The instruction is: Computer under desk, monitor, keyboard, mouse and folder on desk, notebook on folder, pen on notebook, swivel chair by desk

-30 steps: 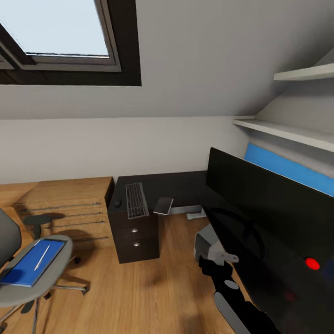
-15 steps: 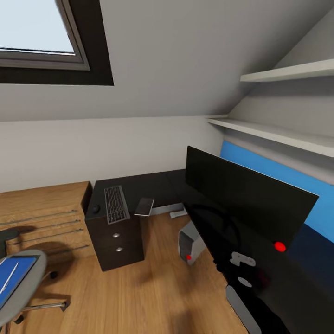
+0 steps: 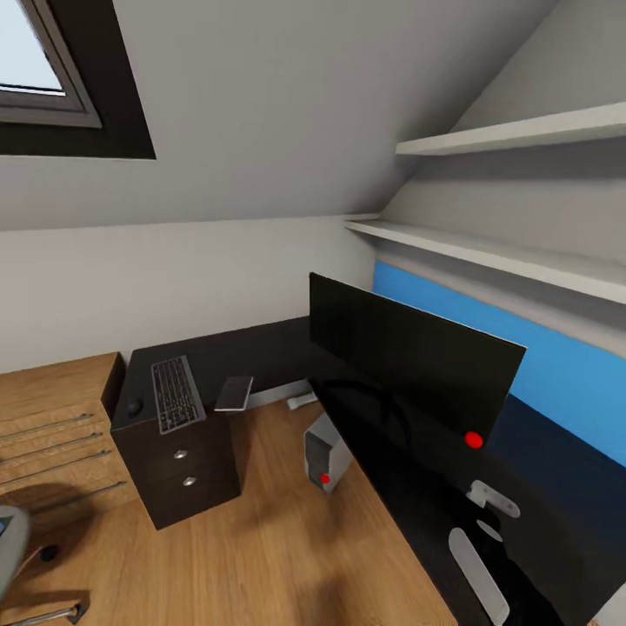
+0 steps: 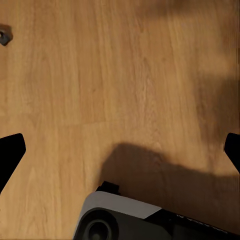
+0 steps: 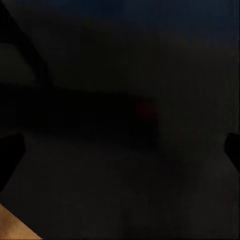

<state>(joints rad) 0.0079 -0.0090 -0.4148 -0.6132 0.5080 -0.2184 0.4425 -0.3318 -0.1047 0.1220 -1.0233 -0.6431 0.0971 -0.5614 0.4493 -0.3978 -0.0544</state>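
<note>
The black desk (image 3: 261,348) runs along the wall and down the right side. On it stand the wide black monitor (image 3: 409,365), the keyboard (image 3: 176,393) above the drawer unit, the dark mouse (image 3: 135,406) beside it, and the grey notebook (image 3: 234,393) at the desk's edge. The grey computer (image 3: 326,452), with a red light, sits on the floor by the desk. A sliver of the swivel chair (image 3: 13,539) shows at the lower left. The folder just shows at the left edge; the pen is out of view. My left gripper (image 4: 120,150) is open over the wood floor. My right gripper (image 5: 120,150) is open above the dark desk top.
My right arm (image 3: 476,565) lies over the desk's near end. A low wooden chest of drawers stands left of the black drawer unit (image 3: 187,469). Two white wall shelves (image 3: 487,252) and a blue wall panel (image 3: 556,365) sit behind the monitor. A skylight (image 3: 35,78) is at upper left.
The head view has swung to the right, so everything has slid left in the picture. The swivel chair with the blue folder has almost left the frame.
</note>
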